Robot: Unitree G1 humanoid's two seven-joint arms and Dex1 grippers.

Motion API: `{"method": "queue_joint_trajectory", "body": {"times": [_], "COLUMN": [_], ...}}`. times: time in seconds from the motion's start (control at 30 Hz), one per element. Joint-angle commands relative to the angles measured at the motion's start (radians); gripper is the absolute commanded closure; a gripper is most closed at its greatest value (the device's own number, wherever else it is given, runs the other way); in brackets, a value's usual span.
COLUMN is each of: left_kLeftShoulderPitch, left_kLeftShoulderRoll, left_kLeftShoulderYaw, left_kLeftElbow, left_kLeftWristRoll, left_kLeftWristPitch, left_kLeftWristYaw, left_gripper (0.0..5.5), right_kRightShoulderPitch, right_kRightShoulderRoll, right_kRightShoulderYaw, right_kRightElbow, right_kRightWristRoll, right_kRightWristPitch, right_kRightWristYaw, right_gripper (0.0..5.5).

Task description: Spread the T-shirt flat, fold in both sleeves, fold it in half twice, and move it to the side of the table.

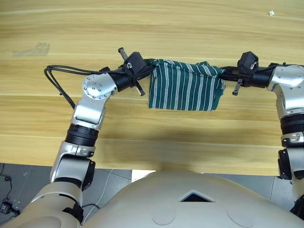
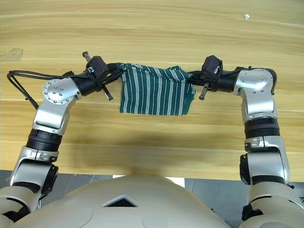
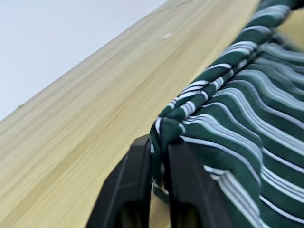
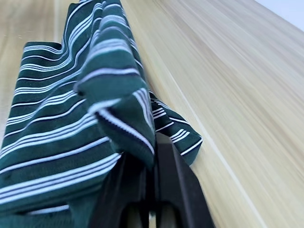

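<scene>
The folded T-shirt (image 1: 185, 85) is held over the table (image 1: 142, 28), stretched between both grippers. Its top corners are clamped by the left gripper (image 3: 160, 147) and the right gripper (image 4: 149, 142). A white scrap (image 1: 271, 13) is seen well apart, and cables (image 1: 57, 78) are looped beside the left arm.

Silver arm shells (image 1: 88, 113), black ribbed joints (image 1: 81, 135), screw-ringed elbow cap (image 1: 96, 87), looping black cables (image 1: 54, 78)

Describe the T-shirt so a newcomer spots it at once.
Look over the middle of the wooden table. The T-shirt hangs between the left gripper and right gripper, each pinching a top corner. It is the only cloth: dark green with white stripes.
</scene>
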Motion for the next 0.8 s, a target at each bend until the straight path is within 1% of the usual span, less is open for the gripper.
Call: {"method": "queue_joint_trajectory", "body": {"times": [0.03, 0.13, 0.2, 0.37, 0.57, 0.67, 0.73, 0.8], "left_kLeftShoulderPitch": [-0.037, -0.041, -0.03, 0.011, 0.053, 0.088, 0.099, 0.113], "left_kLeftShoulderRoll": [-0.039, -0.056, -0.062, -0.081, -0.116, -0.131, -0.148, -0.164], "left_kLeftShoulderYaw": [0.052, 0.073, 0.081, 0.08, 0.101, 0.113, 0.116, 0.116], "left_kLeftElbow": [0.067, 0.098, 0.109, 0.113, 0.079, 0.062, 0.066, 0.059], "left_kLeftWristRoll": [0.03, 0.05, 0.059, 0.067, 0.062, 0.055, 0.054, 0.054], "left_kLeftWristPitch": [-0.018, -0.035, -0.041, -0.063, -0.09, -0.101, -0.103, -0.107], "left_kLeftWristYaw": [0.09, 0.141, 0.159, 0.177, 0.214, 0.228, 0.235, 0.243], "left_gripper": [4.35, 3.83, 3.53, 2.69, 1.86, 1.4, 1.11, 0.79], "right_kRightShoulderPitch": [-0.066, -0.089, -0.104, -0.12, -0.1, -0.079, -0.06, -0.038], "right_kRightShoulderRoll": [0.055, 0.081, 0.087, 0.098, 0.11, 0.115, 0.114, 0.079], "right_kRightShoulderYaw": [-0.026, -0.035, -0.046, -0.069, -0.067, -0.055, -0.038, -0.008], "right_kRightElbow": [0.082, 0.148, 0.193, 0.266, 0.28, 0.298, 0.287, 0.274], "right_kRightWristRoll": [-0.04, -0.081, -0.105, -0.143, -0.173, -0.183, -0.191, -0.228], "right_kRightWristPitch": [-0.055, -0.089, -0.113, -0.168, -0.208, -0.208, -0.202, -0.204], "right_kRightWristYaw": [-0.094, -0.184, -0.246, -0.342, -0.4, -0.392, -0.355, -0.319], "right_gripper": [4.77, 4.2, 3.98, 3.98, 3.98, 3.98, 3.98, 3.98]}}
